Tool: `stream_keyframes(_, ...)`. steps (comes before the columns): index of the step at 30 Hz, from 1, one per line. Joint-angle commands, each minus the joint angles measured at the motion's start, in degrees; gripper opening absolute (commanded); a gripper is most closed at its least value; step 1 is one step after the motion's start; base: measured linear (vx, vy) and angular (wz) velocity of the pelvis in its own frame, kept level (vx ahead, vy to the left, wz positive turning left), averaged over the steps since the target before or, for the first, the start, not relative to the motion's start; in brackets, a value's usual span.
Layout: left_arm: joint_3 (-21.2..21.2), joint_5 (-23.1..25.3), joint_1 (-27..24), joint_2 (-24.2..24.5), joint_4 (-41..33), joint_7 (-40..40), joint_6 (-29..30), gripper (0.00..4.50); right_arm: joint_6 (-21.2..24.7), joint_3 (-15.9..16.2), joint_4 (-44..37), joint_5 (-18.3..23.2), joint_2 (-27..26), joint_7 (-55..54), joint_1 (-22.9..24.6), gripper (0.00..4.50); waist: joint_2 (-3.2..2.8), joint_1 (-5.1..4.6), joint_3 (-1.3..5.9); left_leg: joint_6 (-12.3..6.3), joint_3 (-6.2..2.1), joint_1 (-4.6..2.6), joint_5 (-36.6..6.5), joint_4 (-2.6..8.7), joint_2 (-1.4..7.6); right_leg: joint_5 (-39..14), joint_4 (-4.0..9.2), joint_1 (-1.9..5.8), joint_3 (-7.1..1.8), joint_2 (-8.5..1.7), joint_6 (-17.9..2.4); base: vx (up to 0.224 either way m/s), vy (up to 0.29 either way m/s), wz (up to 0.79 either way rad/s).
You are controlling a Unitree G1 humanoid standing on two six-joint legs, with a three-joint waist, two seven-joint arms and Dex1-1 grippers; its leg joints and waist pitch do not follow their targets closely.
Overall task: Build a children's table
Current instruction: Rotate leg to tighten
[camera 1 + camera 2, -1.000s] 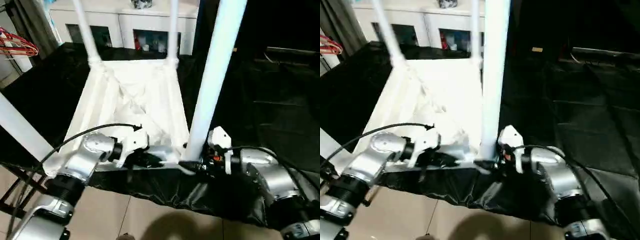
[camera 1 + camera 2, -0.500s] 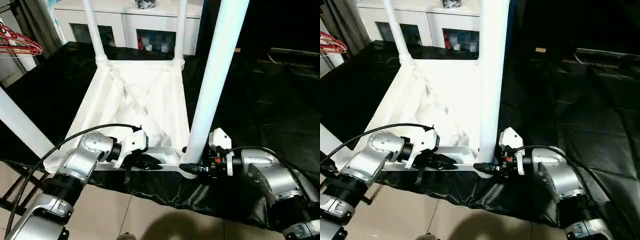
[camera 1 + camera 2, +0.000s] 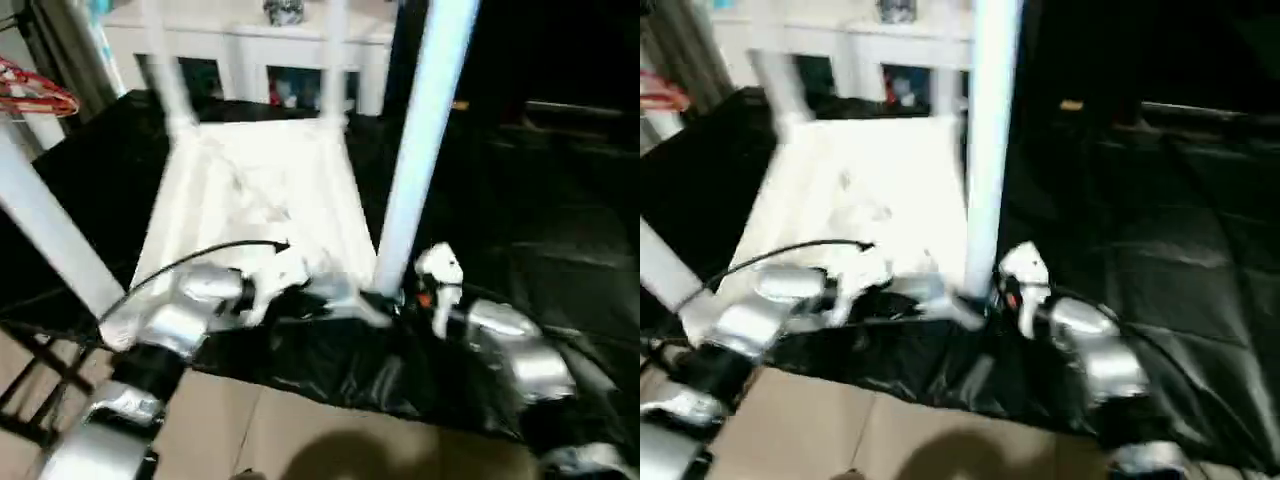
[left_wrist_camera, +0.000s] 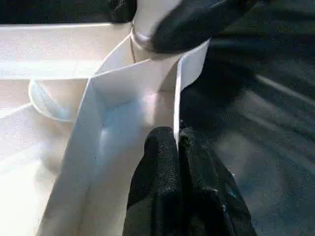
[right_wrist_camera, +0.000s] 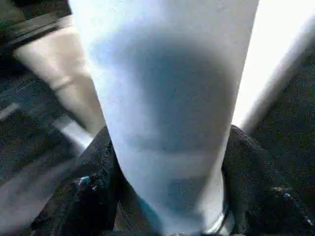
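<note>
The white children's table lies upside down on black cloth, its ribbed underside facing up. All four legs stand up from it. The near right leg rises from its corner socket, and my right gripper is shut around its base. In the right wrist view a black finger shows on each side of that leg. My left gripper is shut on the near rim of the top. In the left wrist view its fingertips pinch the thin white rim wall beside that corner.
A white cabinet with glass doors stands behind the table. A red wire hanger hangs at the far left. Black cloth covers the work surface and drapes over its near edge above the tiled floor. The near left leg leans across the left side.
The whole head picture has shifted, so the camera moved. Both grippers keep their holds, the left on the rim and the right on the leg's base.
</note>
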State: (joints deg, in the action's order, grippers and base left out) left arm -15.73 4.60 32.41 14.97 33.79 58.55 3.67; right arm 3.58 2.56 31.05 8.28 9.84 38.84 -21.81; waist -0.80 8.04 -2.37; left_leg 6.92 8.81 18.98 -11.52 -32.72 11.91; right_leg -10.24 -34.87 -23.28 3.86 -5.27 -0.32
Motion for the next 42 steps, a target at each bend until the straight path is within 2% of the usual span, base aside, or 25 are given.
stream_keyframes(1, -1.07, -0.25, 1.40, -5.30, -2.19, -5.59, 0.97, 0.00, 1.16, 0.76, 5.99, -2.87, -4.08, -10.63, -1.28, 2.50, 1.18, 0.23, 2.79, -0.37, 0.38, 1.08, -12.38, 4.47, 0.38, -26.34, 5.32, 2.91, -1.98, -3.06, -5.86, 0.000, 0.000, 0.00)
stream_keyframes(2, -1.13, -0.13, 1.31, -5.70, -2.30, -6.12, 1.17, 0.00, 1.14, 0.52, 6.29, -2.81, -4.49, -11.46, -1.40, 2.50, 0.84, -0.02, 2.72, -0.14, 0.28, 0.96, -12.78, 4.46, 0.31, -27.97, 5.58, 2.75, -1.88, -3.09, -5.42, 0.000, 0.000, 0.00)
stream_keyframes(4, -1.42, 0.38, 0.87, -7.48, -2.82, -8.48, 2.05, 0.00, 1.14, -0.53, 7.62, -2.56, -6.35, -15.15, -1.97, 2.50, 0.90, -0.05, 2.87, -0.68, 0.33, 0.87, -12.73, 4.42, 0.34, -26.27, 5.68, 2.63, -1.99, -2.95, -5.34, 0.000, 0.000, 0.00)
stream_keyframes(6, -1.66, 1.04, 0.62, -8.73, -2.90, -10.65, 2.30, 0.00, 1.01, -0.71, 8.56, -2.76, -7.59, -17.36, -2.39, 2.50, 1.08, 0.02, 3.04, -1.21, 0.38, 1.14, -11.25, 4.35, 0.34, -20.90, 5.04, 2.83, -2.07, -2.71, -6.36, 0.000, 0.000, 0.00)
stream_keyframes(8, -1.88, 1.57, 0.45, -9.66, -2.83, -12.25, 2.36, 0.00, 0.75, -0.86, 9.46, -3.17, -8.66, -19.37, -2.80, 2.50, 0.94, 0.16, 3.08, -1.68, 0.48, 1.21, -10.39, 4.22, 0.30, -17.87, 4.77, 2.90, -2.14, -2.57, -7.21, 0.000, 0.000, 0.00)
stream_keyframes(9, -2.70, 3.18, 0.25, -11.67, -2.33, -15.75, 2.03, 0.00, -0.11, -0.45, 12.26, -4.49, -12.14, -24.37, -4.70, 2.50, 0.77, 0.03, 3.04, -1.35, 0.45, 1.25, -10.20, 4.31, 0.36, -16.69, 4.68, 2.85, -2.16, -2.57, -7.71, 0.000, 0.000, 0.00)
stream_keyframes(11, -3.20, 4.08, 0.31, -12.27, -2.15, -16.73, 1.71, 0.00, -2.04, -0.12, 14.49, -5.51, -14.15, -26.74, -6.28, 2.50, 0.69, -0.05, 2.98, -0.96, 0.46, 1.20, -11.35, 4.35, 0.19, -18.08, 4.80, 2.95, -2.05, -2.59, -7.59, 0.000, 0.000, 0.00)
stream_keyframes(12, -3.44, 4.37, 0.32, -12.21, -2.25, -16.43, 1.66, 0.00, -3.23, 0.01, 15.35, -6.02, -14.60, -27.24, -6.85, 2.50, 0.40, -0.12, 3.03, -0.76, 0.39, 1.15, -12.34, 4.48, 0.29, -19.33, 4.93, 2.78, -2.11, -2.77, -7.36, 0.000, 0.000, 0.00)
stream_keyframes(13, -3.58, 4.55, 0.31, -12.16, -2.34, -16.17, 1.67, 0.00, -3.95, 0.07, 15.85, -6.32, -14.84, -27.50, -7.18, 3.06, 0.49, -0.26, 2.95, -0.74, 0.40, 1.04, -13.37, 4.54, 0.20, -20.35, 5.12, 2.76, -2.06, -2.63, -6.97, 0.000, 0.000, 0.00)
stream_keyframes(14, -3.73, 4.64, 0.28, -11.79, -2.60, -15.72, 1.69, 0.00, -4.47, 0.19, 15.86, -6.15, -14.83, -26.62, -7.36, 3.06, 0.50, -0.28, 2.96, -0.83, 0.41, 1.00, -13.73, 4.53, 0.23, -20.58, 5.16, 2.69, -2.10, -2.69, -6.86, 0.000, 0.000, 0.00)
stream_keyframes(15, -3.81, 4.52, 0.28, -11.22, -2.78, -14.92, 1.54, 0.00, -4.60, 0.16, 15.41, -5.80, -14.49, -25.55, -7.29, 3.20, 0.03, -0.25, 2.96, -0.96, 0.33, 1.05, -14.10, 4.57, 0.26, -20.49, 5.13, 2.73, -2.13, -2.70, -6.77, 0.000, 0.000, 0.00)
stream_keyframes(16, -3.91, 4.41, 0.26, -10.84, -2.95, -14.50, 1.53, 0.00, -4.80, 0.08, 15.25, -5.61, -14.31, -24.98, -7.30, 3.20, 0.27, -0.34, 2.95, -1.10, 0.35, 1.08, -14.24, 4.60, 0.27, -19.91, 5.16, 2.75, -2.12, -2.57, -6.79, 0.000, 0.000, 0.00)
stream_keyframes(18, -4.03, 4.42, 0.26, -10.24, -3.06, -13.88, 1.46, 0.00, -5.09, -0.28, 14.89, -5.34, -13.87, -24.38, -7.20, 3.37, -0.11, -0.40, 3.00, -1.04, 0.30, 1.11, -14.10, 4.58, 0.31, -18.05, 4.96, 2.80, -2.16, -2.52, -7.35, 0.000, 0.000, 0.00)
stream_keyframes(19, -3.92, 4.21, 0.28, -9.45, -3.09, -12.75, 1.18, 0.00, -5.23, -0.20, 14.08, -5.37, -12.97, -23.22, -6.86, 3.48, -0.24, -0.41, 3.05, -1.10, 0.29, 1.12, -14.08, 4.57, 0.31, -16.89, 4.86, 2.87, -2.15, -2.51, -7.77, 0.000, 0.000, 0.00)
stream_keyframes(20, -3.84, 4.11, 0.28, -8.91, -3.10, -12.03, 0.97, 0.00, -5.74, -0.24, 14.01, -5.54, -12.40, -22.55, -6.82, 3.55, -0.05, -0.51, 3.05, -1.20, 0.33, 1.20, -13.99, 4.54, 0.28, -16.34, 4.85, 2.95, -2.15, -2.46, -7.94, 0.000, 0.000, 0.00)
stream_keyframes(21, -3.66, 3.82, 0.29, -8.07, -3.20, -10.91, 0.51, 0.00, -5.94, -0.05, 12.95, -5.68, -11.17, -21.20, -6.35, 3.60, -0.39, -0.54, 3.12, -1.19, 0.28, 1.22, -13.72, 4.50, 0.32, -15.04, 4.65, 3.00, -2.15, -2.49, -8.52, 0.000, 0.000, 0.00)
stream_keyframes(22, -3.47, 3.53, 0.27, -7.42, -3.28, -9.87, 0.29, 0.00, -5.98, 0.14, 12.03, -5.54, -10.02, -19.52, -5.90, 3.71, -0.13, -0.61, 3.19, -1.54, 0.36, 1.17, -13.16, 4.37, 0.30, -13.46, 4.58, 3.12, -2.11, -2.41, -8.97, 0.000, 0.000, 0.00)
stream_keyframes(23, -3.38, 3.39, 0.25, -7.10, -3.35, -9.32, 0.22, 0.00, -5.98, 0.23, 11.43, -5.37, -9.29, -18.43, -5.58, 3.82, -0.20, -0.60, 3.25, -1.72, 0.37, 1.19, -12.61, 4.31, 0.32, -12.43, 4.42, 3.16, -2.14, -2.43, -9.37, 0.000, 0.000, 0.00)
stream_keyframes(27, -3.18, 2.22, -0.13, -4.39, -3.66, -4.64, -1.13, 0.00, -5.33, 2.34, 6.25, -4.41, -4.17, -8.09, -3.01, 3.82, -0.04, -0.43, 3.38, -3.09, 0.49, 1.40, -9.24, 3.84, 0.23, -6.09, 3.73, 3.64, -2.13, -2.30, -11.36, 0.000, 0.000, 0.00)
stream_keyframes(28, -3.09, 1.52, -0.45, -2.81, -3.94, -2.04, -1.83, 0.00, -4.80, 3.48, 3.39, -3.30, -1.42, -1.69, -1.75, 3.82, -0.36, -0.38, 3.47, -3.77, 0.59, 1.21, -8.64, 3.62, 0.25, -4.29, 3.59, 3.55, -2.14, -2.18, -11.95, 0.000, 0.000, 0.00)
stream_keyframes(30, -2.98, 1.04, -0.60, -1.90, -3.90, -0.39, -2.59, 0.00, -4.81, 3.98, 2.15, -2.67, -0.02, 1.83, -1.32, 3.82, -0.35, -0.15, 3.48, -4.74, 0.61, 1.12, -8.12, 3.48, 0.39, -2.06, 3.37, 3.55, -2.13, -2.14, -12.78, 0.000, 0.000, 0.00)
stream_keyframes(35, -2.70, -1.33, -1.29, -0.20, -4.66, 4.55, -4.24, 0.00, -5.66, 5.66, -0.30, -1.00, 4.32, 11.61, -0.75, 3.82, -0.40, 0.32, 3.34, -4.72, 0.80, 0.97, -8.96, 3.47, 0.63, -3.77, 3.47, 3.57, -2.11, -2.26, -14.02, 0.000, 0.000, 0.00)
stream_keyframes(39, -2.66, -3.83, -1.63, 1.76, -5.91, 9.85, -3.82, 0.00, -3.78, 6.21, -2.60, 1.24, 7.01, 18.96, -0.74, 3.82, -0.32, 0.54, 3.31, -4.95, 0.74, 1.21, -8.92, 3.50, 0.77, -4.86, 3.34, 3.72, -2.03, -2.31, -14.23, 0.000, 0.000, 0.00)
stream_keyframes(41, -2.93, -4.65, -1.62, 3.06, -6.00, 12.52, -4.22, 0.00, -2.08, 6.93, -3.97, 2.38, 8.66, 23.34, -0.64, 3.82, -0.03, 0.56, 3.29, -5.19, 0.77, 1.19, -8.76, 3.47, 0.78, -5.12, 3.38, 3.69, -2.01, -2.30, -14.09, 0.000, 0.000, 0.00)
stream_keyframes(42, -2.94, -4.70, -1.62, 3.13, -6.01, 12.68, -4.23, 0.00, -2.00, 6.97, -4.04, 2.44, 8.75, 23.59, -0.64, 3.82, -0.14, 0.62, 3.28, -5.29, 0.78, 1.24, -8.53, 3.43, 0.73, -5.78, 3.41, 3.69, -2.01, -2.33, -13.98, 0.000, 0.000, 0.00)
